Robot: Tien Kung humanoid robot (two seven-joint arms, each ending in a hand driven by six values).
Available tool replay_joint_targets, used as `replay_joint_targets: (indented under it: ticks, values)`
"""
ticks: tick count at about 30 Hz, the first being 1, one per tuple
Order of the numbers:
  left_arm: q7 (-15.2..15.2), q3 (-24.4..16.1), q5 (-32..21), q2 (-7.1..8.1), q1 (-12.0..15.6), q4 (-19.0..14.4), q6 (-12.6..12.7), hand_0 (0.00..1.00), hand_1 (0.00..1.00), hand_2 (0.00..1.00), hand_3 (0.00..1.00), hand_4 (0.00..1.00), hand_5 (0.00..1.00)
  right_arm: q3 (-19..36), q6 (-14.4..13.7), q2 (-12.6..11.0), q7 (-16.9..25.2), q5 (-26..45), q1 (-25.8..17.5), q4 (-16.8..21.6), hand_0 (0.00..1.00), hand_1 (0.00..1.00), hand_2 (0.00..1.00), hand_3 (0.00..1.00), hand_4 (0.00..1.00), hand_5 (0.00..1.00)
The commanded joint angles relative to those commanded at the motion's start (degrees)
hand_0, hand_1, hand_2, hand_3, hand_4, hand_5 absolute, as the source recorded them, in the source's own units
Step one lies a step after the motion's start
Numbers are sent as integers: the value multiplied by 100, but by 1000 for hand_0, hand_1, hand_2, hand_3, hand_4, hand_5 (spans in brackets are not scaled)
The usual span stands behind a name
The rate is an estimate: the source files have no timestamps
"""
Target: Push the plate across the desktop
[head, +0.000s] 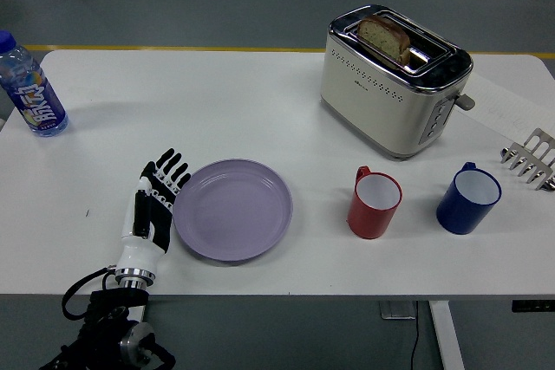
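Pushing appears to be in hand: in the head view, the only one supplied, the left hand [154, 207] is turned on its side over the table [217, 101] with fingers extended and relaxed, gripping nothing, its inner side set against the left rim of the plate [232, 209]. Whether hand and rim actually touch or stand just apart cannot be told. The plate, lilac and shallow, sits on the near left part of the table, close to the near edge. To its right, across a gap of bare table, stands a red mug [375, 204], and beyond that a blue mug [467, 197]. A toaster [395, 81] with a slice of bread [385, 37] in its slot stands further back, right of centre. A bottle [29, 87] is at the far left edge and a metal rack [531, 158] at the right edge. The right hand is not in view. No person is seen. Judgement on handling: the plate looks stiff and light, probably plastic or glazed ware, with a smooth base likely to slide freely on the white top. It may pivot if pressed off-centre, so contact should be made at mid-height of the left rim, on the line through the plate's centre, with the side of the palm and fingers spread along the rim. No grasp is needed. Risk noted: a push carried rightward would bring the plate against the red mug.
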Motion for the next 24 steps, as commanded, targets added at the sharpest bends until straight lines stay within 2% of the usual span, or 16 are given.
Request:
replay_joint_targets:
  ticks: [24]
  values:
    - [-9, 644, -252, 21, 10, -247, -25, 821, 851, 878, 818, 491, 998, -35, -21, 0, -25, 33, -58, 16, 647, 618, 691, 780, 518, 564]
